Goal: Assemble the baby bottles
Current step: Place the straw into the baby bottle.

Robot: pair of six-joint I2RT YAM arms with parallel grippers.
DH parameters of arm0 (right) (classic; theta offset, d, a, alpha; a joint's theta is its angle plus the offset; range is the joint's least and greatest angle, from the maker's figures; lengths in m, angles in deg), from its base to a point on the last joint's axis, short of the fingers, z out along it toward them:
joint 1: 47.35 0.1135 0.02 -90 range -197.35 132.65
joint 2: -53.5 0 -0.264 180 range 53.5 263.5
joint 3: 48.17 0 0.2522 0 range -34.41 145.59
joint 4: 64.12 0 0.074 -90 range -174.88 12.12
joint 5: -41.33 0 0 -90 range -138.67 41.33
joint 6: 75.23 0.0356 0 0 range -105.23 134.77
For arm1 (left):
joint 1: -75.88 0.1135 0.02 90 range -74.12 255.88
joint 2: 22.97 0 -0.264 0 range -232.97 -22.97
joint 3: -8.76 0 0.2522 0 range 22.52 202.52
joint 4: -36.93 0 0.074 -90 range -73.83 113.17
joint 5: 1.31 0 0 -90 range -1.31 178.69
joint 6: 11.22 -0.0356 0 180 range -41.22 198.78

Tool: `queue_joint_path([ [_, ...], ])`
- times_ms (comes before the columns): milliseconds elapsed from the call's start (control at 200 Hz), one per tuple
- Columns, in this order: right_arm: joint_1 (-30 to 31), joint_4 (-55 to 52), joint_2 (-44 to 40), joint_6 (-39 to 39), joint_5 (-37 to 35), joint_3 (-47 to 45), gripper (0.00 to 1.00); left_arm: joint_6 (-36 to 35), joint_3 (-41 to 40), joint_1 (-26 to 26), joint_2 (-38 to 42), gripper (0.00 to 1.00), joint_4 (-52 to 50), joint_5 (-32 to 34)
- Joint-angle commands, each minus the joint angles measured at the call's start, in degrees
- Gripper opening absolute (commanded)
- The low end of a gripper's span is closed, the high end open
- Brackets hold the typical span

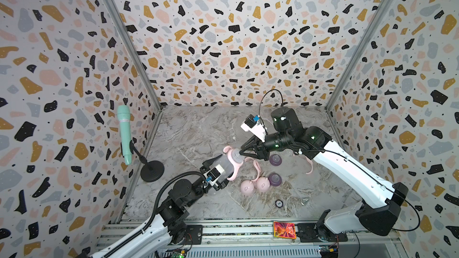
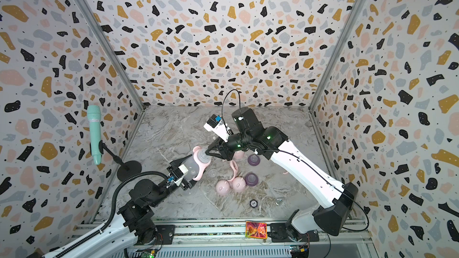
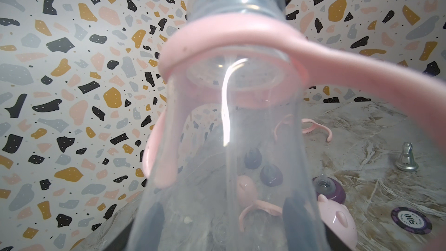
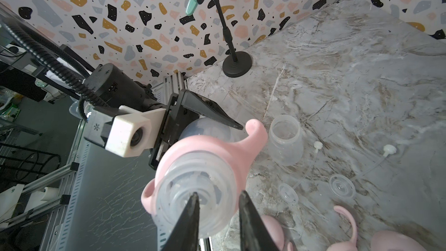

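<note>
Arms [image 1: 347, 165] lean inward, left fingers [image 4: 210, 113] clasping bottle [image 1: 227, 165], right fingers [image 4: 188, 216] at mouth [image 4: 210, 177].

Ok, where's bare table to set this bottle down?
Bare marble along the back wall, past the microphone stand. A smaller strip between left arm and poker chip. Crowded mid-table: pink caps, purple collars, handle rings, clear parts.

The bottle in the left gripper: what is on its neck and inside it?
A pink handle ring sits around the neck of the bottle. The body looks empty. The right gripper partly covers the mouth, so what sits there is unclear.
</note>
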Motion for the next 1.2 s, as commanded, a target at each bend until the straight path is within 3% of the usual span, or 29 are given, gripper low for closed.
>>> queue_joint_path([
  [0,0.56,-0.15,-0.56,-0.91,-2.14,-0.92,0.29,0.07,3.11,-0.37,1.20,0.14,7.08,-2.47],
  [365,0.52,1.01,-3.81,-2.18,-7.37,-0.04,0.29,0.37,4.21,-0.38,-0.79,0.14,5.27,-6.69],
  [816,-0.80,1.96,-6.49,-2.10,-2.22,1.80,0.33,1.17,4.94,-0.35,-3.39,0.14,5.97,-9.01],
  [1081,-1.18,1.03,-7.76,-2.10,-3.46,-0.33,0.34,1.24,4.54,-0.38,-3.11,0.14,6.10,-8.18],
  [1106,-1.46,1.30,-8.19,-1.90,-3.92,-0.53,0.34,1.32,4.54,-0.36,-3.07,0.14,6.18,-7.82],
  [1196,-5.08,2.38,-10.05,0.81,-7.81,-2.09,0.52,2.02,4.08,-0.38,-2.31,0.14,6.77,-6.32],
])
